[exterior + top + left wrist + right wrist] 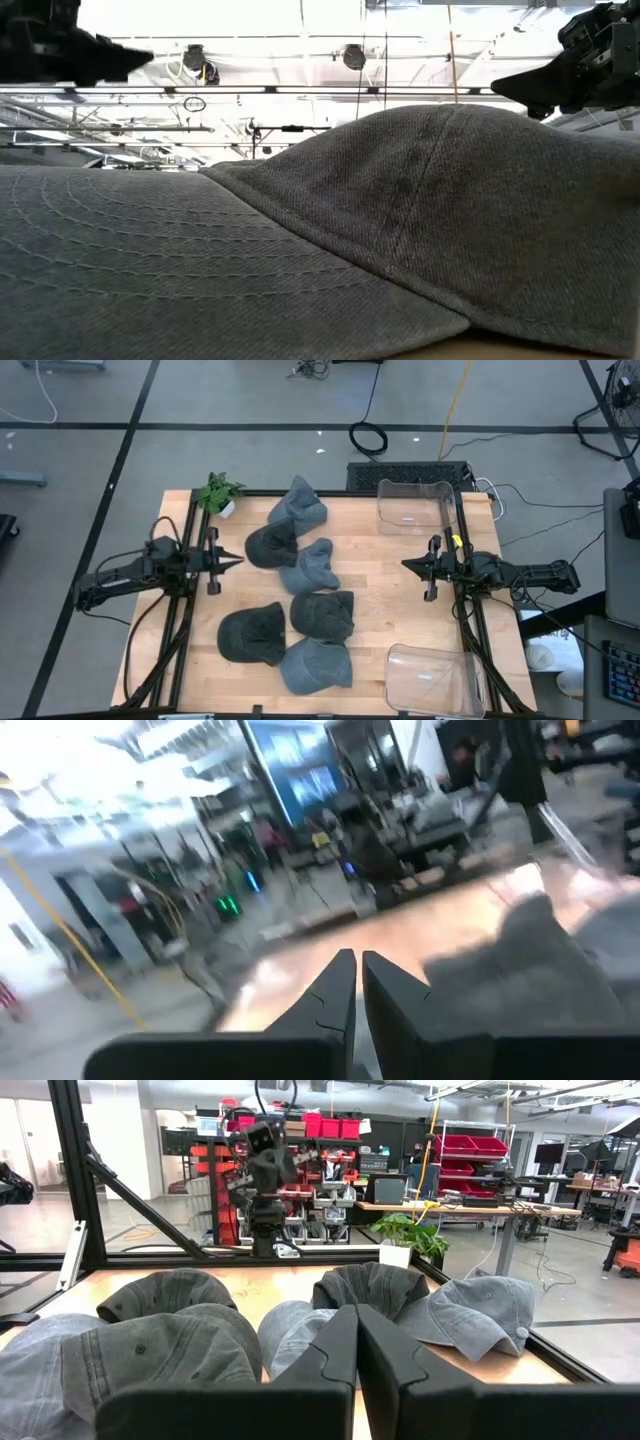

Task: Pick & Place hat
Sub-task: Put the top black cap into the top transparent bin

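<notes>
Since six soft grey denim caps (pixel 300 610) lie overlapping mid-table, a pinch risks dragging a neighbour along; stitched brims are stiff, crowns floppy. Left gripper (pixel 236 559) and right gripper (pixel 407 565) hover at opposite edges, fingers together, holding nothing; two clear plastic bins (pixel 412 506) wait nearby.

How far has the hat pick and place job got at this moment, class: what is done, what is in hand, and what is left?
Nothing looks done: both clear bins, far and near, hold no hats. Nothing is in hand: the left hand and right hand are shut and hold nothing, each at its own side of the table. All is left: six hats, such as the dark hat and the blue-grey hat, lie mid-table.
</notes>
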You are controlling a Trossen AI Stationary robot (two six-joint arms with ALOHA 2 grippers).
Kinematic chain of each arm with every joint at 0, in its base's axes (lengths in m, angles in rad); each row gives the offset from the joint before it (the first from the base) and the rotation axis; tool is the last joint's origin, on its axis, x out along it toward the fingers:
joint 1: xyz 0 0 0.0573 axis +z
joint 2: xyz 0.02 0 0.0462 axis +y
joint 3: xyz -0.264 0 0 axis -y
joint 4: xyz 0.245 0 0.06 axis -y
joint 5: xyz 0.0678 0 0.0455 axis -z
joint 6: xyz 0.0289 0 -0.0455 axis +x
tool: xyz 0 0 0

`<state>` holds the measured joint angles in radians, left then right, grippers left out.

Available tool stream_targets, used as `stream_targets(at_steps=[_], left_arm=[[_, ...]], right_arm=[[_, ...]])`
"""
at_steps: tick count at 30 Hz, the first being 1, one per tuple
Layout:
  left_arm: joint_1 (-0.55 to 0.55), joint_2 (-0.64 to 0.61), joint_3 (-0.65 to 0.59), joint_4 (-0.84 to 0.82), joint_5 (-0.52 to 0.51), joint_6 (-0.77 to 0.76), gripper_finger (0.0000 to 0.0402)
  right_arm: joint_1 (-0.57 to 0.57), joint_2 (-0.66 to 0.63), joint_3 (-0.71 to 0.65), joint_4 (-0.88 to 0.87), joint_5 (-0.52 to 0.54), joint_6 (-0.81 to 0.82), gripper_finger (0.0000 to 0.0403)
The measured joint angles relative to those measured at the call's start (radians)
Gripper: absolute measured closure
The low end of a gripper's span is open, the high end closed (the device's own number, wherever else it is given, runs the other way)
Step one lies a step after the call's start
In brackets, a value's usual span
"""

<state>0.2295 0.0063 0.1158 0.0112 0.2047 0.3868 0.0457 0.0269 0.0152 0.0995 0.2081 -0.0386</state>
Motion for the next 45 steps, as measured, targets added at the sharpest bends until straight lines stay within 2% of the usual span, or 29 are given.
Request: stream_targets(at_steps=[7, 18, 28, 29, 31, 33, 37, 40, 45], left_arm=[[0.000, 0.000, 0.000, 0.116, 0.000, -0.082, 0.0371], [0.000, 0.000, 0.000, 0.127, -0.022, -0.304, 0.0371], [0.000, 0.000, 0.000, 0.120, -0.022, -0.424, 0.0371], [0.000, 0.000, 0.000, 0.115, -0.039, -0.467, 0.0371], [0.002, 0.000, 0.000, 0.061, -0.138, -0.620, 0.0368], [0.002, 0.000, 0.000, -0.049, -0.219, -0.732, 0.0357], [0.001, 0.049, 0.000, -0.247, -0.267, -0.844, 0.0306], [0.001, 0.129, 0.000, -0.246, -0.271, -0.917, 0.0253], [0.001, 0.291, 0.010, -0.163, -0.271, -0.910, 0.0177]], right_arm=[[0.000, 0.000, 0.000, 0.000, 0.000, 0.000, 0.0403], [0.000, 0.000, 0.000, 0.000, 0.000, 0.000, 0.0403], [0.000, 0.000, 0.000, 0.000, 0.000, 0.000, 0.0403], [0.000, 0.000, 0.000, 0.000, 0.000, 0.000, 0.0403], [0.000, 0.000, 0.000, 0.000, 0.000, 0.000, 0.0403], [0.000, 0.000, 0.000, 0.000, 0.000, 0.000, 0.0403], [0.000, 0.000, 0.000, 0.000, 0.000, 0.000, 0.0403], [0.000, 0.000, 0.000, 0.000, 0.000, 0.000, 0.0403], [0.000, 0.000, 0.000, 0.000, 0.000, 0.000, 0.0403]])
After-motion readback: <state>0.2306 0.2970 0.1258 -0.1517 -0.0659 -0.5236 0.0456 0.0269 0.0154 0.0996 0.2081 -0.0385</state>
